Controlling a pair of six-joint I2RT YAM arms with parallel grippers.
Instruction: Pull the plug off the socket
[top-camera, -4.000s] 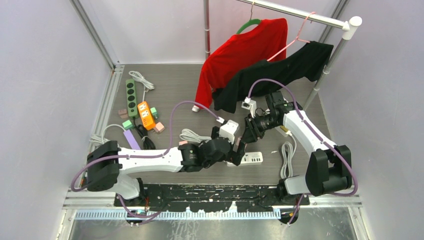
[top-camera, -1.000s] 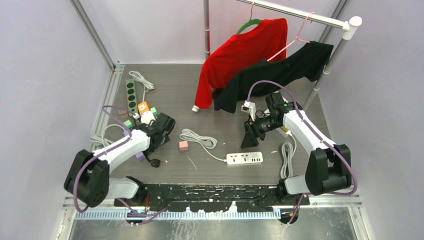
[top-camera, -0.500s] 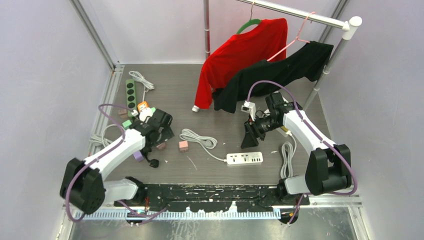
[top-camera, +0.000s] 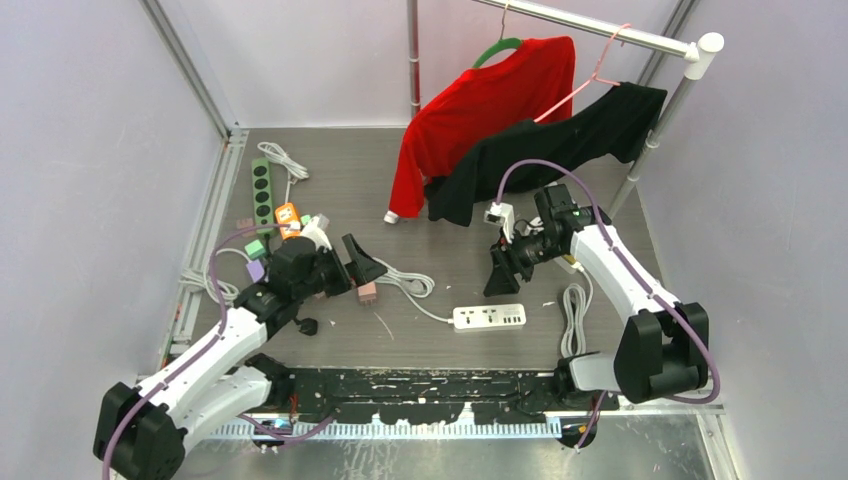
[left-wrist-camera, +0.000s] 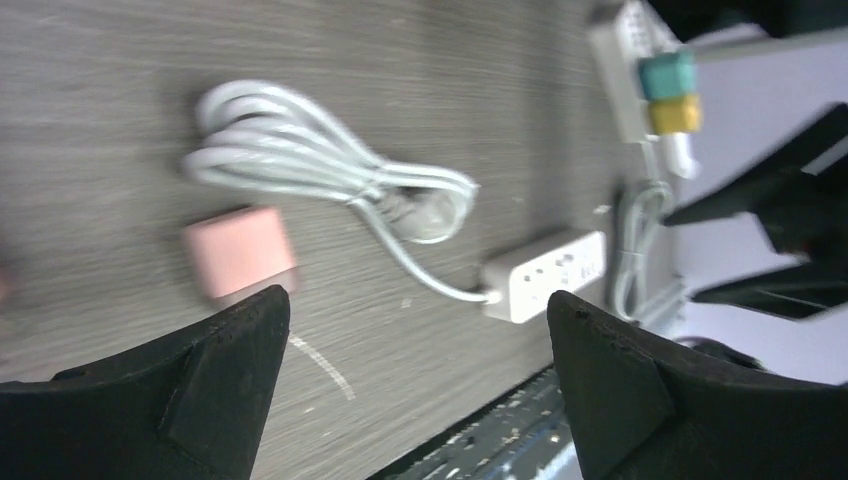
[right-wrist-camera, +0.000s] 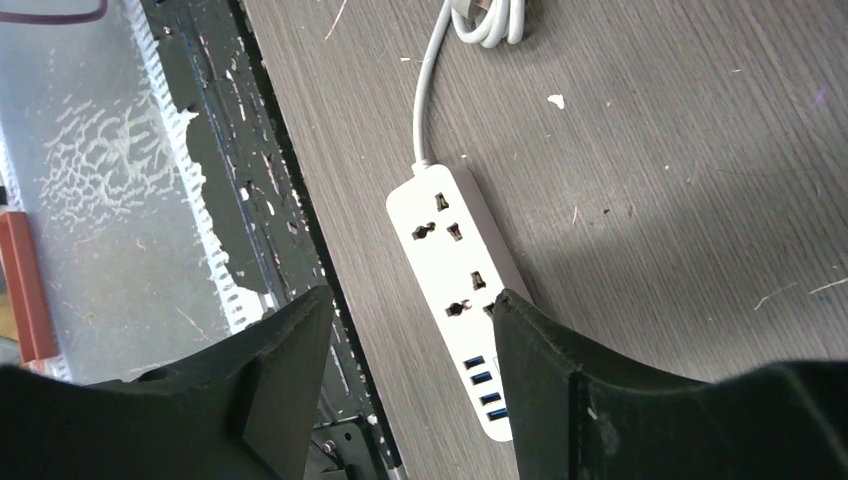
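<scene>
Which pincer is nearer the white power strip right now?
Right. The right pincer hangs just behind the white power strip. The left pincer is well off toward the table's left side, by the pink cube.

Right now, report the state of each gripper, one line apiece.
Left gripper: open, fingers wide apart, holding nothing.
Right gripper: open, holding nothing, over the white power strip.

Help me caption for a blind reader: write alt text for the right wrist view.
A white power strip, its visible sockets empty, lies on the table between the fingers of the open right gripper; its cord runs upward.
</scene>
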